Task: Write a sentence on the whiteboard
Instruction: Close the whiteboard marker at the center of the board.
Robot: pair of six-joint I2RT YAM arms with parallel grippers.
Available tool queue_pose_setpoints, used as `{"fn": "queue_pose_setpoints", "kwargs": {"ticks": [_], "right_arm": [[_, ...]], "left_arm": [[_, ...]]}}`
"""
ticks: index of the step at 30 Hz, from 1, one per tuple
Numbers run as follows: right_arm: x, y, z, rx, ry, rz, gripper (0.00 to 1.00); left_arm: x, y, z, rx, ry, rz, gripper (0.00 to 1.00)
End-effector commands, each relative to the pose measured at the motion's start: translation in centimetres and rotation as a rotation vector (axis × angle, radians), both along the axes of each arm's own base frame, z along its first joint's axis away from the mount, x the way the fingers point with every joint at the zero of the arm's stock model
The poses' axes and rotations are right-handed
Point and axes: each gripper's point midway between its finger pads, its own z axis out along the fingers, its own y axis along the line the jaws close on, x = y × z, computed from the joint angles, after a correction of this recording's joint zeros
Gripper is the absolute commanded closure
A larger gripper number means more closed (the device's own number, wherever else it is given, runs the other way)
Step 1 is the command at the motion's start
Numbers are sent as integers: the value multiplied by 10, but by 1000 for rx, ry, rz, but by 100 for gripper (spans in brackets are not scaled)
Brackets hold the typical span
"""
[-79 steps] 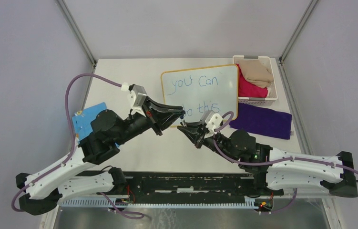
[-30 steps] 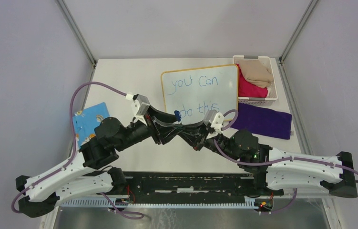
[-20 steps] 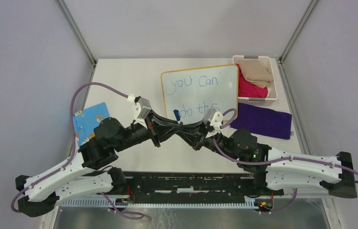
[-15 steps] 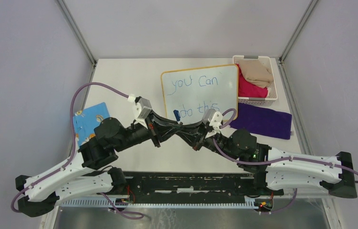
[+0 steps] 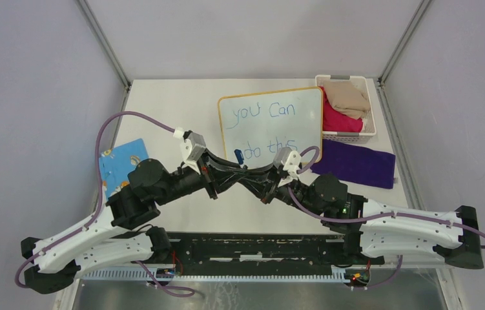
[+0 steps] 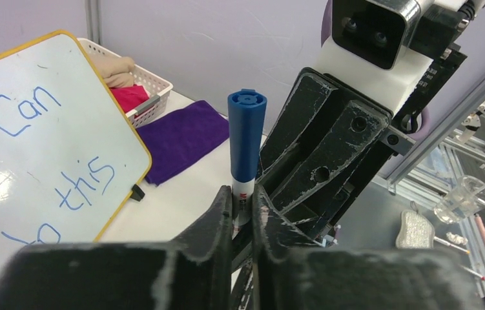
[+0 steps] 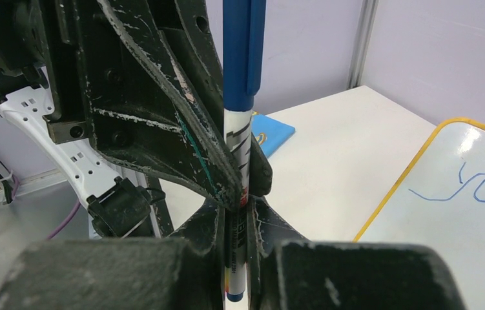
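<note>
Blue-capped marker (image 6: 247, 139) upright at frame centre, left gripper (image 6: 243, 199) jaws and right gripper (image 7: 236, 216) jaws both clamped on it; whiteboard (image 5: 272, 132) upper centre on tabletop (image 5: 175, 110), sentence (image 5: 282, 110) "you Can do this" on it

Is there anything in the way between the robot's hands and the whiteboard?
No, nothing visible. The left gripper and the right gripper are both shut on the marker, close to the near edge of the whiteboard. The marker's blue cap is on.
</note>
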Motion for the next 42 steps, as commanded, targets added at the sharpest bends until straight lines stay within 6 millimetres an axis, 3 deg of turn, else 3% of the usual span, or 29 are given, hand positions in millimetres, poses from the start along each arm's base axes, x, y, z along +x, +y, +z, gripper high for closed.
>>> {"fn": "queue_pose_setpoints", "kwargs": {"ticks": [1, 6, 7, 12, 17, 28, 33, 37, 42], "right_arm": [[-11, 2, 26, 85, -32, 58, 100], [-11, 2, 22, 64, -32, 59, 100], [-11, 2, 21, 60, -35, 58, 96], [-10, -1, 18, 30, -51, 51, 54], [-7, -6, 12, -19, -61, 27, 32], [4, -33, 1, -66, -83, -64, 31], [-9, -22, 3, -55, -100, 19, 35], [-5, -18, -2, -91, -103, 9, 37], [10, -32, -18, -127, -104, -95, 35]], "left_arm": [[4, 3, 3, 5, -18, 20, 94], [8, 7, 0, 6, -13, 56, 98], [10, 9, -1, 7, -10, 70, 98], [23, 17, -7, 24, 13, 155, 98], [31, 23, -13, 50, 29, 212, 98], [33, 40, -13, 63, 22, 268, 98], [30, 38, -12, 57, 16, 249, 98], [45, 47, -21, 92, 52, 349, 98], [73, 71, -50, 216, 129, 572, 98]]}}
